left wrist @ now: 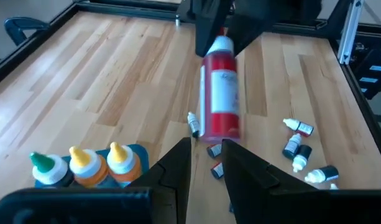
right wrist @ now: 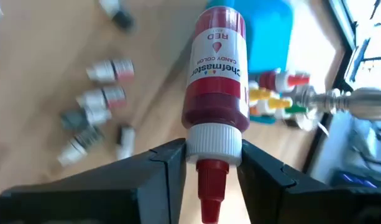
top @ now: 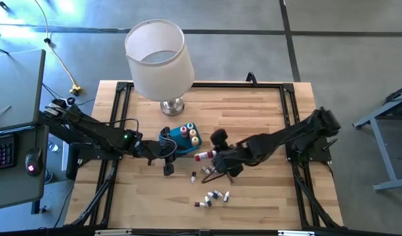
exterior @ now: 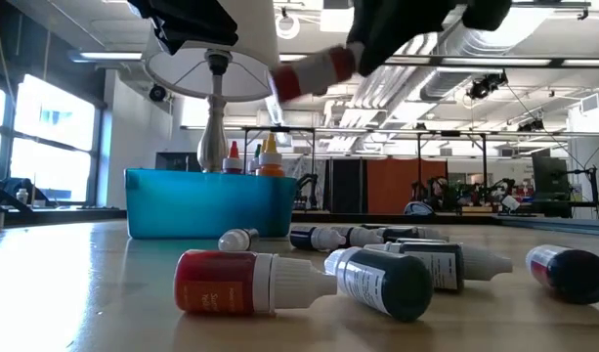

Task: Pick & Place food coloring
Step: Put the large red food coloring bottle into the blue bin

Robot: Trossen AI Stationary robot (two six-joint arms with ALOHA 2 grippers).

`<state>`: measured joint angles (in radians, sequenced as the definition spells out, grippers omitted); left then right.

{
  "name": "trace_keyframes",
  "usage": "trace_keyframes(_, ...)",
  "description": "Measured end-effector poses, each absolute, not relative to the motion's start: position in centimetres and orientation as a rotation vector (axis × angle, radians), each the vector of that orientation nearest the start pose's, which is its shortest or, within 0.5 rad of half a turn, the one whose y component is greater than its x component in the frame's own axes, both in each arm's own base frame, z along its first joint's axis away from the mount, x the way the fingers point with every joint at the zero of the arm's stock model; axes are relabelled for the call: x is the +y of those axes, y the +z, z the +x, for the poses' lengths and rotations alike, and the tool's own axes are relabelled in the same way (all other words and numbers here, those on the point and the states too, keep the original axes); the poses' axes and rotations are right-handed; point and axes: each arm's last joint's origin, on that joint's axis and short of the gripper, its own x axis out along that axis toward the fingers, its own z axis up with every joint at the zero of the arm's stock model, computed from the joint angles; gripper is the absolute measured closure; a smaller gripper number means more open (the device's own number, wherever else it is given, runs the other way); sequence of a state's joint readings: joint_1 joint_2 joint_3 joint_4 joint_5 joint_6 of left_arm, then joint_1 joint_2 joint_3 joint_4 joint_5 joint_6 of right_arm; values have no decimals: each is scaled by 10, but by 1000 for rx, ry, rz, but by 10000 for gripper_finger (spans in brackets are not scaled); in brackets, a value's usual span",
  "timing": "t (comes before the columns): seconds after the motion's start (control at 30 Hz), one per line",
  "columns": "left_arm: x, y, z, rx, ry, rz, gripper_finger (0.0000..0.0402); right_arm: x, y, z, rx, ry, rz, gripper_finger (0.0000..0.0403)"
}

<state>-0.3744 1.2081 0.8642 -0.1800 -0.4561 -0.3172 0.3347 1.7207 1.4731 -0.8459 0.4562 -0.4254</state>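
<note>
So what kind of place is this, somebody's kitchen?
Probably not: it looks like a robotics lab or workshop. Exposed ceiling ducts, a concrete floor, and a desk keyboard beside the framed wooden table suggest that.

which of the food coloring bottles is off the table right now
The red bottle, clamped at its white cap by the right end effector and carried in the air near the blue tray. The other loose bottles lie on the table; several stand in the tray.

Lamp (exterior: 213, 78) shade top cut off; red bottle (exterior: 314, 73) motion-blurred in low view.
</note>
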Motion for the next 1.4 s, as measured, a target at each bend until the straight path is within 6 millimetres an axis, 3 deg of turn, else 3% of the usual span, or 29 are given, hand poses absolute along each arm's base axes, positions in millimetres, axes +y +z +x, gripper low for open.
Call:
trace_keyframes(0.17,-79,271,236,562,178,-49,314,113,266,366,1208,79,-991,287)
trace_keyframes(0.37,-81,263,240,618,115,52,314,124,263,386,1248,102,-1227,285)
trace_keyframes(0.77,-95,260,262,504,-128,260,314,135,268,387,1193,132,-1146,284)
trace_keyframes(1.07,-96,270,267,396,-113,237,314,142,267,384,1185,145,-1108,284)
trace_keyframes(1.27,-92,272,268,373,47,263,314,143,267,384,1183,127,-1074,283)
trace_keyframes(1.4,-92,277,270,325,43,335,314,143,267,384,1182,114,-1051,283)
